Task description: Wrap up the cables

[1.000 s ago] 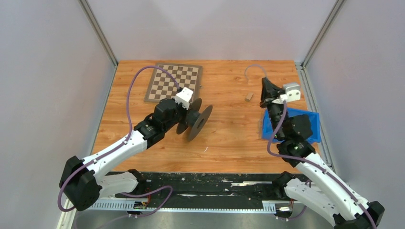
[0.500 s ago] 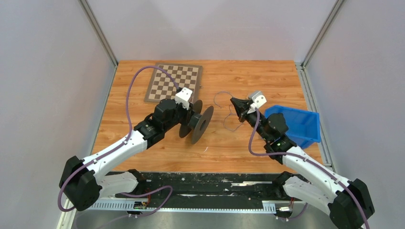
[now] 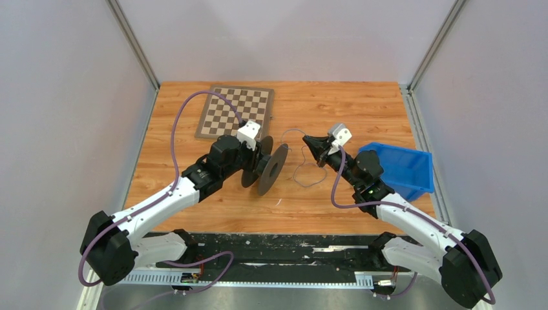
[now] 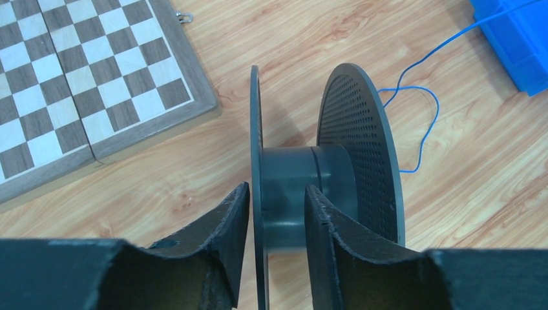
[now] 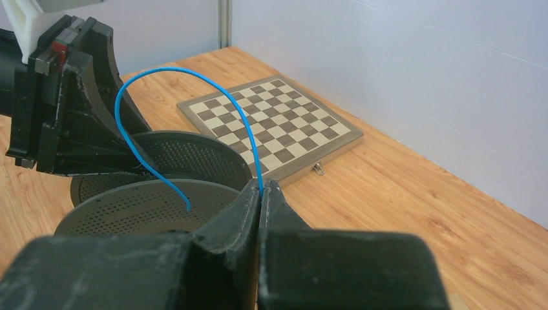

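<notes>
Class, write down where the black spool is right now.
Top view: the spool stands on edge mid-table, just nearer than the chessboard, with the left hand astride one flange and the cable looping to its right.

Thin blue cable; loosely looped, end arching upward.

Bare surface lies open along the near edge. The spool and a loose cable loop crowd the middle; chessboard lies far-left, blue bin right.

No legible text, label or number — none anywhere.
</notes>
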